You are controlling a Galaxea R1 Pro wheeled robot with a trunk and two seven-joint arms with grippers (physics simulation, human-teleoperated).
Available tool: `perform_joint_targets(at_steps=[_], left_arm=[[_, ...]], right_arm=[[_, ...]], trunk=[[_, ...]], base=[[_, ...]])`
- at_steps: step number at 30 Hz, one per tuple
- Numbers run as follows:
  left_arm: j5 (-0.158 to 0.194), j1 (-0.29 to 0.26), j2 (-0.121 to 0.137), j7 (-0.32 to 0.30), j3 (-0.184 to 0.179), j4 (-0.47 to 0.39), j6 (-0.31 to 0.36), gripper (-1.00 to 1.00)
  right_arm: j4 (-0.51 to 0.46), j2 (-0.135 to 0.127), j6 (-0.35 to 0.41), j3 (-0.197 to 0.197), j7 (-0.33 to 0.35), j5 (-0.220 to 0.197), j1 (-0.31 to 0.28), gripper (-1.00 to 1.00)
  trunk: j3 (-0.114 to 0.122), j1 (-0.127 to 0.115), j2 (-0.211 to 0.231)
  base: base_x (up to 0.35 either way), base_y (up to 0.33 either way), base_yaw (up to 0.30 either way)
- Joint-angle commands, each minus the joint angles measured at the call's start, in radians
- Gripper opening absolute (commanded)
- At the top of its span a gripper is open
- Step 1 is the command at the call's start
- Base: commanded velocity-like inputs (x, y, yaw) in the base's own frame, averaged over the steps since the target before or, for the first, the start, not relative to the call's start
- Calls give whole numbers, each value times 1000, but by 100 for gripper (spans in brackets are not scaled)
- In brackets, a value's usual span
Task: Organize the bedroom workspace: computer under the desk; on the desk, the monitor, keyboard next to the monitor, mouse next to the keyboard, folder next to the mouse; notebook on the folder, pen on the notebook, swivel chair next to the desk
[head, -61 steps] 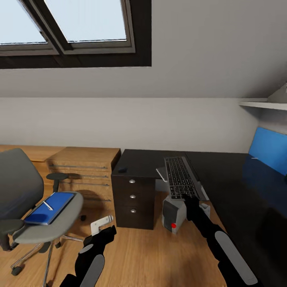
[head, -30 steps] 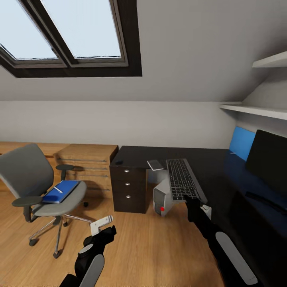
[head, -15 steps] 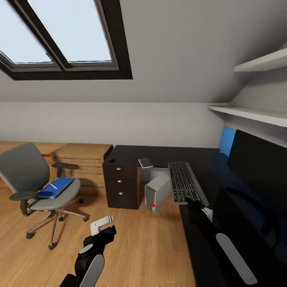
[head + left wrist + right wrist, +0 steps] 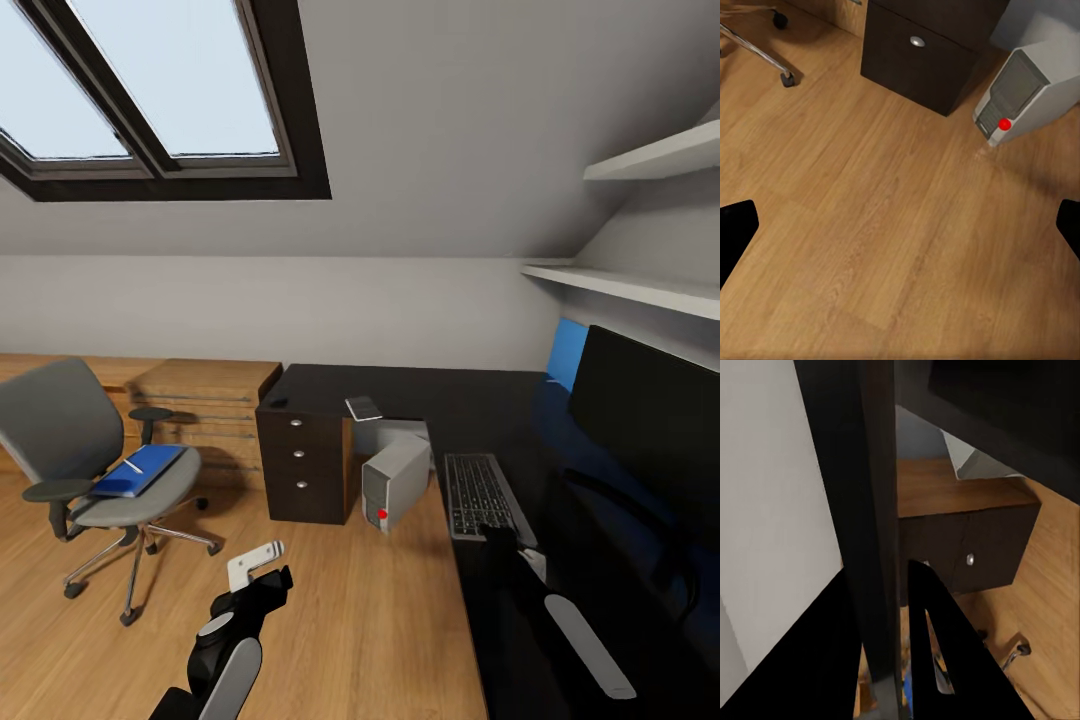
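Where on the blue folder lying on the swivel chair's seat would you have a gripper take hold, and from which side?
Judging by its flat pose, grip the folder at its front edge, approaching from the open front, since the backrest and armrests block the other sides.

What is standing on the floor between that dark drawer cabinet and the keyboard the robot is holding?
In the head view, the grey computer tower with a red light stands between the drawer cabinet and the keyboard held by the right claw.
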Motion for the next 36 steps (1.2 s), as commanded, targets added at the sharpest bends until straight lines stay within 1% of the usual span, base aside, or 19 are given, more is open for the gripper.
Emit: perform_joint_targets(at_steps=[1, 9, 12, 15, 17, 20, 26, 28, 36], left_arm=[[7, -1, 0, 8, -1, -1, 3, 100], [7, -1, 0, 7, -2, -1, 1, 100], [7, 0, 0, 7, -2, -1, -1, 100], [7, 0, 0, 7, -2, -1, -3, 100], [7, 1, 0, 7, -2, -1, -3, 100], [7, 1, 0, 7, -2, -1, -3, 100], [7, 1, 0, 7, -2, -1, -2, 100], [7, 1, 0, 7, -2, -1, -2, 100], [8, 1, 0, 7, -2, -1, -2, 100]], right_arm=[[1, -1, 0, 1, -3, -6, -2, -100], [25, -2, -13, 1, -7, -5, -16, -100], [61, -3, -17, 1, -6, -5, -36, -100], [121, -6, -20, 1, -6, -4, -71, -100], [138, -8, -20, 0, -6, -4, -84, -100], [152, -13, -20, 0, -6, -4, -94, -100], [254, -16, -19, 1, -6, -4, -147, -100], [272, -16, -19, 1, -6, -4, -157, -100], [291, -17, -19, 1, -6, -2, -168, -100]], trunk=[[-1, 0, -1], [-1, 0, -1], [-1, 0, -1], [-1, 0, -1], [-1, 0, -1], [-1, 0, -1], [-1, 0, -1], [-1, 0, -1], [-1, 0, -1]], base=[[0, 0, 0], [0, 0, 0], [0, -73, 0], [0, -206, 0], [0, -79, 0], [0, -26, 0], [0, -2, 0], [0, 0, 0], [0, 0, 0]])
